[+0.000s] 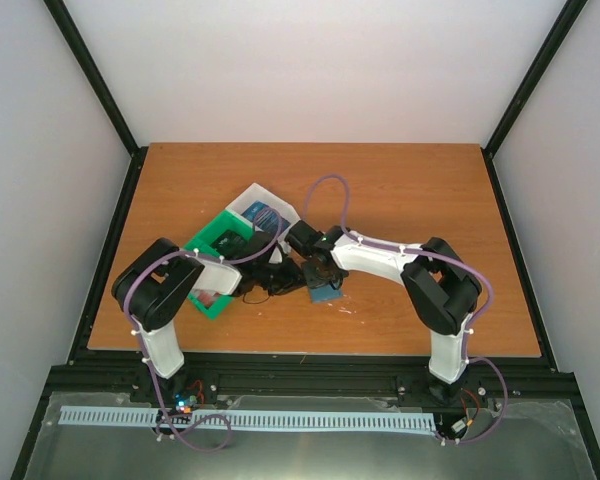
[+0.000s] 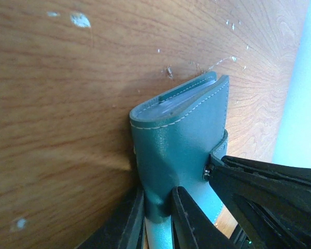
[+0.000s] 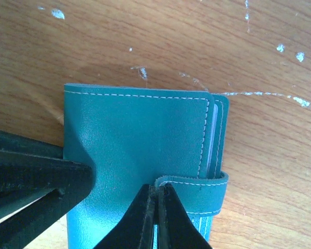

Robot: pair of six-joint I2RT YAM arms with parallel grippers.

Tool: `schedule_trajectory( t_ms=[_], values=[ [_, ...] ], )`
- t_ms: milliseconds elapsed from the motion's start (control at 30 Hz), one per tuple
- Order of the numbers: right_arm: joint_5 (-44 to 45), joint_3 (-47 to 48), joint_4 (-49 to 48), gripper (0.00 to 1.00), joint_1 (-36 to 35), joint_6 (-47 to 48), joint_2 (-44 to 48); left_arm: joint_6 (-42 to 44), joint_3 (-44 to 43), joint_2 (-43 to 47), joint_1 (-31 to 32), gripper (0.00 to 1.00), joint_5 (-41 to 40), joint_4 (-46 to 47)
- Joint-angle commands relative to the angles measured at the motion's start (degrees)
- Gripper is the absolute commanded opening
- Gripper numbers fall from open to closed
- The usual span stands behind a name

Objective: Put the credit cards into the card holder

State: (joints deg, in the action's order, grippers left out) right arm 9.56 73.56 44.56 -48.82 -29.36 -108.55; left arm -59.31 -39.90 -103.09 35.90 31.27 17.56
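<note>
Pinching the card holder [image 3: 140, 135] between them, both arms meet a little toward 6 o'clock of the middle of the table [image 1: 410, 190], where the teal wallet lies folded shut on the wood. The left gripper [image 2: 158, 199] is nearly closed, and in its own wrist view its fingers clamp a fold of the cover at the wallet's 6 o'clock edge. The right gripper [image 3: 156, 189] has its fingers pressed fully together on the tab of the strap [image 3: 207, 194], which wraps round the open side at about 5 o'clock of the cover. That looks like a pull to undo the fastening, though whether it has come loose I cannot tell. Pale slot layers show at the wallet's open edge, but no card can be made out among them. In the overhead view a green bin [image 1: 196, 243] sits at roughly 9 o'clock of the wallet and a white bin [image 1: 252, 190] at about 11 o'clock. A blue-patterned card [image 1: 263, 213] shows in the white bin and a reddish card [image 1: 208, 297] at the near end of the green one; other dark shapes in the green bin are too small to name. By this reading the task is barely begun: the holder has yet to be opened, and each card has yet to be lifted out and slid into a slot.
</note>
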Motion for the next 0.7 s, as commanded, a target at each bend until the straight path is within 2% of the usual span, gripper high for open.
schedule_trajectory(
  t_ms=[0,667],
  values=[
    [-6.55,-2.25,-2.97,0.03,-2.13,-3.21,-7.22,-1.91,1.79,-2.09,0.23,0.17,2.43,-1.64],
    [-7.08,-0.22,-1.05,0.03,-4.47,-6.93,-15.71,-5.77,5.13,-3.08,-1.27,0.17,6.63,5.19]
  ],
)
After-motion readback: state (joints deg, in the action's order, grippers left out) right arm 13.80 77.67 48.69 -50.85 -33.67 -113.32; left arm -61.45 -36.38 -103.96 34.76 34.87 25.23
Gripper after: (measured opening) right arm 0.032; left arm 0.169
